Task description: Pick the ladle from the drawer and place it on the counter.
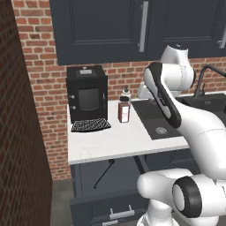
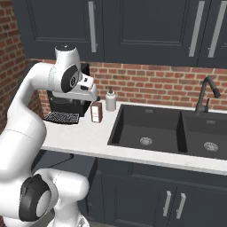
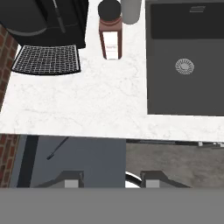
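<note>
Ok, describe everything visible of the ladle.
The ladle is a thin black rod with a small rounded bowl at its upper end. It looks like dark metal or plastic. It lies slanted in the open drawer below the counter edge, bowl end nearest the counter. Nothing grips it; the gripper hangs above, apart.

White speckled counter (image 1: pixel 110 141), black ladle (image 1: pixel 103 173), navy-grey drawer (image 1: pixel 95 176), red brick wall (image 1: pixel 42 75).

Speckled white stone counter (image 1: pixel 110 141), matt black ladle (image 1: pixel 104 173)
</note>
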### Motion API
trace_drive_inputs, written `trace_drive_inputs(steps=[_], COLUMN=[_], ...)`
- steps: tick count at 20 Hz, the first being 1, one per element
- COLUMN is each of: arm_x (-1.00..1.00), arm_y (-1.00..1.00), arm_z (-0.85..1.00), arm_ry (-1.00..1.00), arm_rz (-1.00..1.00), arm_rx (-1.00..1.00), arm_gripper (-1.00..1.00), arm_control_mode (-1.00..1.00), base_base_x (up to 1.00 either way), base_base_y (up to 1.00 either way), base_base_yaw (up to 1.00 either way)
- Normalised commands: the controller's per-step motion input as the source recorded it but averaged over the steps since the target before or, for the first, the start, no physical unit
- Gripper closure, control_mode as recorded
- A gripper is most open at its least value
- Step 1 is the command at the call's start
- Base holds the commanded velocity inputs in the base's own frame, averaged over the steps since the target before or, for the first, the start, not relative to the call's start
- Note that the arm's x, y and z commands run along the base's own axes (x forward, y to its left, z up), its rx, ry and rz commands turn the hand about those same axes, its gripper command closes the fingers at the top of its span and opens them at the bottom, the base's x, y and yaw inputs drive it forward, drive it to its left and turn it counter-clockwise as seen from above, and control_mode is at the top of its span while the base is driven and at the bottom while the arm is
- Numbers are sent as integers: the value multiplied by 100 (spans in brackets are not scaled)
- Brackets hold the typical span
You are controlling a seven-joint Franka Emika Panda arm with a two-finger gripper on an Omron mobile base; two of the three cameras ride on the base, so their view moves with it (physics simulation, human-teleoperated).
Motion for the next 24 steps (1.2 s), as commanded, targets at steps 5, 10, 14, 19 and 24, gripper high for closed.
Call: trace_drive_inputs(steps=[5,10,14,19,24], arm_x=[0,0,0,0,0], arm_y=[0,0,0,0,0], arm_z=[0,0,0,0,0], arm_ry=[0,0,0,0,0], arm_rz=[0,0,0,0,0], arm_rx=[0,0,0,0,0], arm_gripper=[-100,-100,-100,-100,-100], arm_control_mode=[100,100,100,100,100], base_base_x=[0,-1,-29,-27,-2], base_base_y=[0,0,-14,-66,-76], base_base_yaw=[0,0,-4,-1,0])
